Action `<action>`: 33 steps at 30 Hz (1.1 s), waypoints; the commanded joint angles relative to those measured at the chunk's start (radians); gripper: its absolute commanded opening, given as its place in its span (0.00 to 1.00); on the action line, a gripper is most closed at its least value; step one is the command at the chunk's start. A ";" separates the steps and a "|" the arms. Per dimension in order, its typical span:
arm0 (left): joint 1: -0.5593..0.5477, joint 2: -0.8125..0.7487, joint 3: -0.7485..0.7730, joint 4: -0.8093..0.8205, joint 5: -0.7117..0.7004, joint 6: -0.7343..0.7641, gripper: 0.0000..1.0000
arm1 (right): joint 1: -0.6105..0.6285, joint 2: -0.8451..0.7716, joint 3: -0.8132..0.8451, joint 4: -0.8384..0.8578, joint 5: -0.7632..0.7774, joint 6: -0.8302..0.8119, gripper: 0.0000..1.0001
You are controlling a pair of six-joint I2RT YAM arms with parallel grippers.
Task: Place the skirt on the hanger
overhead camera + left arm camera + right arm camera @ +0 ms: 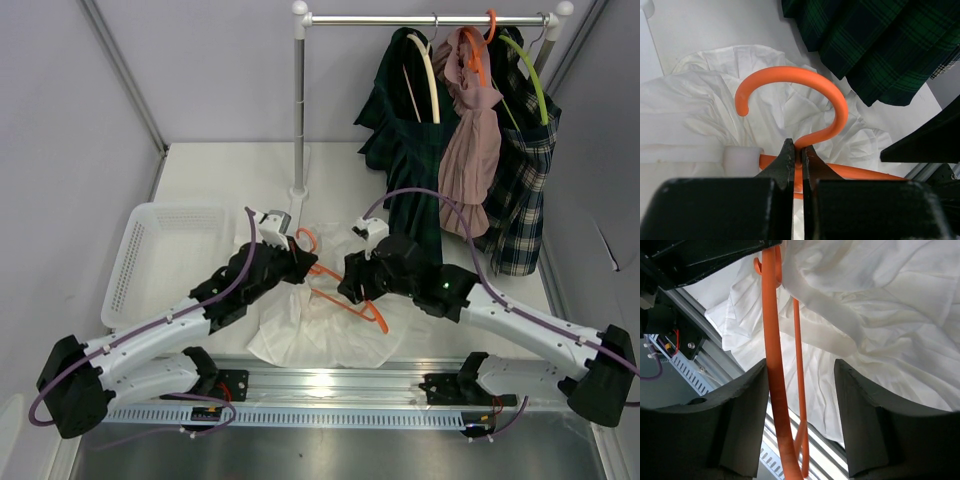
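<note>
Firmly, left tool (796, 151) clamps hanger (790, 73) neck — white skirt (690, 100) beneath.

You have open table (220, 170) behind the basket (128, 262); rack pole (299, 110) and hung plaid garments (525, 190) block the far right; orange hanger (790, 74) crosses centre.

Your top view is bright and even, with soft light coming from above. The white table (220, 170) looks almost washed out. The metal rail (330, 383) at the near edge has a small shiny glare spot. Shadows are faint and soft. In your left wrist view, the black left gripper (796, 155) is blurry up close, but the orange hanger (790, 75) is sharp. In your right wrist view, the skirt (880, 300) is so bright that some folds fade away. The dark right gripper (800, 371) looks soft and blurry.
</note>
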 commanded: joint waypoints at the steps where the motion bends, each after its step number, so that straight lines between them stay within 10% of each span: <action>1: 0.009 -0.032 -0.010 0.052 0.008 0.003 0.00 | 0.001 -0.077 0.053 -0.024 0.072 0.020 0.61; 12: 0.012 -0.040 -0.009 0.055 0.011 0.004 0.00 | -0.207 -0.244 -0.072 -0.064 0.028 0.114 0.53; 33: 0.012 -0.066 0.001 0.035 0.015 0.007 0.00 | -0.060 0.133 -0.158 0.173 -0.003 0.146 0.31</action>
